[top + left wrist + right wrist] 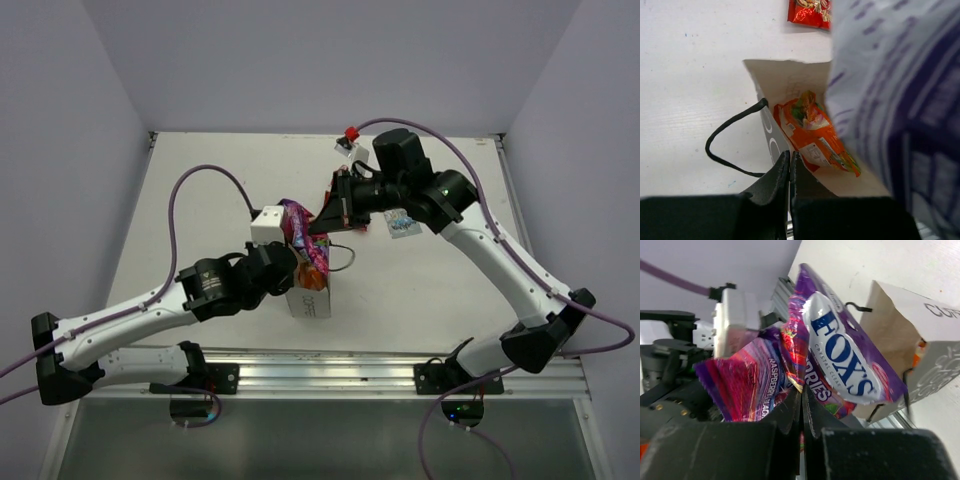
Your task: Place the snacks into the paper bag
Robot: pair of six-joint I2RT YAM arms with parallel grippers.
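The white paper bag (312,298) stands open at the table's front centre. My left gripper (296,268) is shut on its near rim, the wall pinched between the jaws (790,159). An orange packet (816,136) lies inside the bag (790,82). My right gripper (322,226) is shut on the pink-purple multicolour packet (296,218) and holds it just above the bag's mouth; the wrist view shows the jaws (801,390) clamped on its crimped edge (840,360), with the bag (900,320) behind. A pale blue packet (402,223) lies on the table under the right arm.
A red packet shows beyond the bag in the left wrist view. The bag's black loop handle (727,137) hangs outward. White walls enclose the table on three sides.
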